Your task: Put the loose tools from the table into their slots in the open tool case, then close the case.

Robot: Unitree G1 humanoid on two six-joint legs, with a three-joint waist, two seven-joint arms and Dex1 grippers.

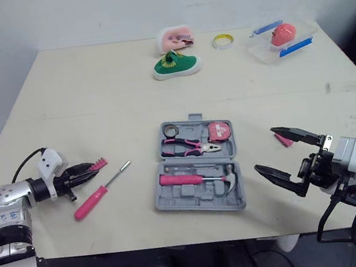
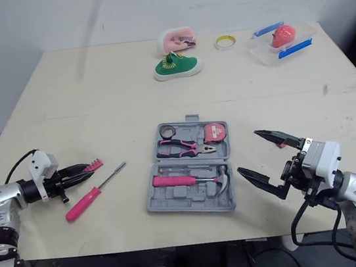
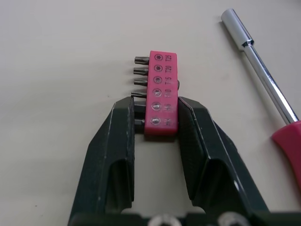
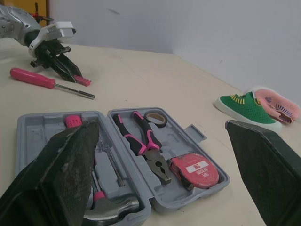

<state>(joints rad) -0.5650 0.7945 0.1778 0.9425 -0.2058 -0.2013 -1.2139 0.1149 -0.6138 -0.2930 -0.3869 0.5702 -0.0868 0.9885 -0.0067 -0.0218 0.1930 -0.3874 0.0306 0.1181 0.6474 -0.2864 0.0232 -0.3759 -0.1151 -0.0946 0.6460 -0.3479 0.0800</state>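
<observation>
Table, pale top. Tool case, grey, open and flat near the front edge; holds pliers, tape measure and hammer. Bit holder, pink, on the table well left of the case, pinched at one end between the left gripper's fingers. Screwdriver, pink handle, loose just beside the holder. Right gripper, spread wide and empty, right of the case. Small pink piece on the table near its upper finger.

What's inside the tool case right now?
The tool case holds pliers, a tape measure, a tape roll, a hammer and a thin metal piece. Whatever lies beneath them is covered.
</observation>
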